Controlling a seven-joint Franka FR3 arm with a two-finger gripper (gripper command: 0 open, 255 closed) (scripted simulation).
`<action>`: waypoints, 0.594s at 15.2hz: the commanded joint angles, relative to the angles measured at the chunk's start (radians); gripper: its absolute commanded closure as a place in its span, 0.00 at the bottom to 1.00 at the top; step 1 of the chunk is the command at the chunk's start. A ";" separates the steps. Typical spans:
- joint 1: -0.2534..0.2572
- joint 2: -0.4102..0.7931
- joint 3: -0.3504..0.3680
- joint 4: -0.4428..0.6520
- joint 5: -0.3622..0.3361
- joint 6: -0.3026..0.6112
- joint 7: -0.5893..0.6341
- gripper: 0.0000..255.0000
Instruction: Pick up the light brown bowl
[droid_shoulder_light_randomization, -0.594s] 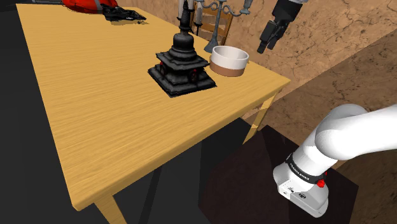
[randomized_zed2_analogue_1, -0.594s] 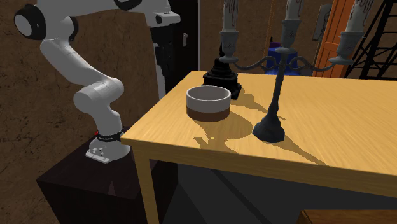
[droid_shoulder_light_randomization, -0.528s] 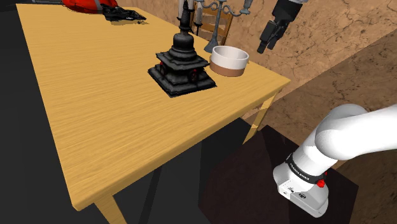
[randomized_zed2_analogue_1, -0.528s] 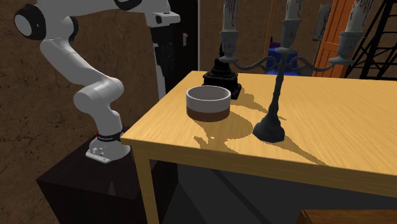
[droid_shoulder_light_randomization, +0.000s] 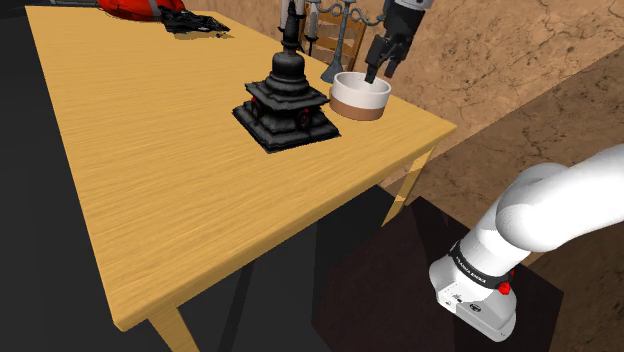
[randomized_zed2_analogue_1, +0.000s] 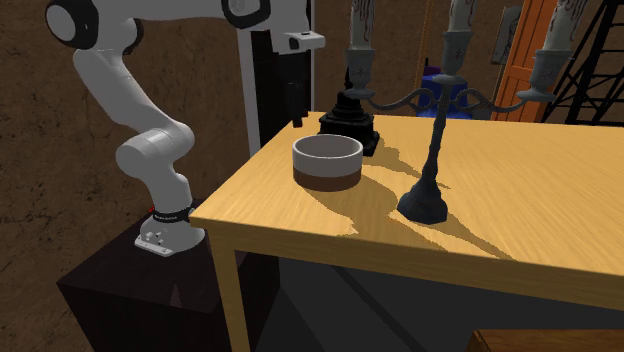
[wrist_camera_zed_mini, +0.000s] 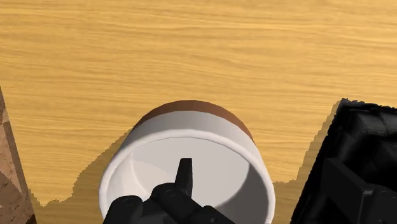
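The black two-finger gripper (droid_shoulder_light_randomization: 380, 70) hangs just over a round bowl with a white wall and a brown band at its base (droid_shoulder_light_randomization: 360, 97), which stands on the light wooden worktop (droid_shoulder_light_randomization: 150, 150) near its corner on the robot's side. In the wrist view the gripper's (wrist_camera_zed_mini: 184, 168) dark tip lies over the bowl's (wrist_camera_zed_mini: 216, 168) pale inside, with the rim curving round it. Whether it reaches the bowl's floor cannot be told. Whether the gripper is spread or pressed together cannot be told either. In the second exterior view the gripper (randomized_zed2_analogue_1: 297, 108) points straight down, higher than the bowl's (randomized_zed2_analogue_1: 327, 165) rim and apart from it. A black tiered pagoda-shaped ornament (droid_shoulder_light_randomization: 287, 100) stands just beside the bowl, to one side of the gripper, and its stepped base (wrist_camera_zed_mini: 356, 172) shows close by in the wrist view. A dark three-armed candelabrum with pale candles (randomized_zed2_analogue_1: 437, 150) stands on the worktop (randomized_zed2_analogue_1: 520, 200) a little farther from the gripper, on the bowl's other side. The white arm (randomized_zed2_analogue_1: 110, 80) rises from a dark box stand (randomized_zed2_analogue_1: 130, 300) set beside the worktop.
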 joint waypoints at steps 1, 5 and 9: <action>0.004 0.075 0.017 0.041 0.004 0.033 0.027 0.00; 0.010 0.225 0.045 0.143 0.003 0.077 0.078 0.00; 0.010 0.226 0.045 0.104 0.003 0.118 0.078 0.00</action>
